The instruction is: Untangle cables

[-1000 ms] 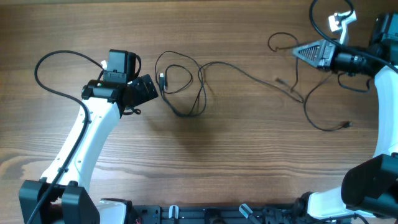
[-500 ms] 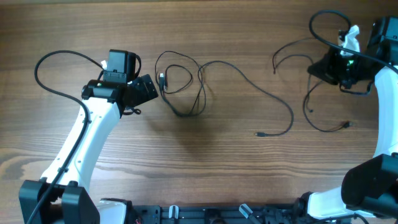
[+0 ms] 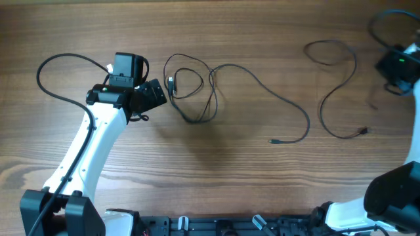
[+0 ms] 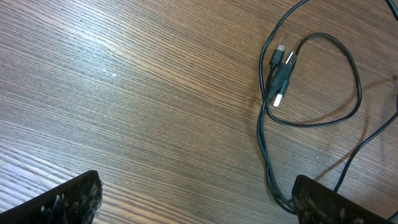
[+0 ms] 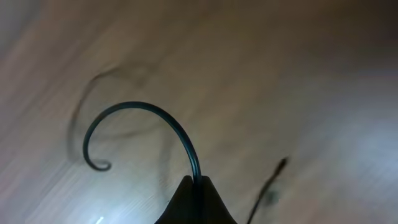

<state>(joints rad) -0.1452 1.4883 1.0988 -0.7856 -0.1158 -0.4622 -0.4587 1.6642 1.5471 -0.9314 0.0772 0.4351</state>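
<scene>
Two thin black cables lie on the wooden table. One cable (image 3: 256,78) is coiled in loops at centre-left with a USB plug (image 3: 171,84) and trails right to a small plug (image 3: 273,141). In the left wrist view its loop (image 4: 323,118) and plug (image 4: 281,73) lie ahead. My left gripper (image 4: 199,202) is open just left of the coil, one finger by the cable. The second cable (image 3: 335,98) curves at the right. My right gripper (image 5: 198,186) is shut on this cable (image 5: 161,124) at the far right edge (image 3: 399,65), lifted off the table.
The left arm's own black lead (image 3: 52,78) loops over the table at the far left. A dark rail (image 3: 216,226) runs along the near edge. Bare wood (image 3: 216,170) lies between the two cables and in front of them.
My right gripper has pulled its cable right and away, out to the frame edge. The two cables, crossed a second ago, now lie apart. The left arm has not moved.
</scene>
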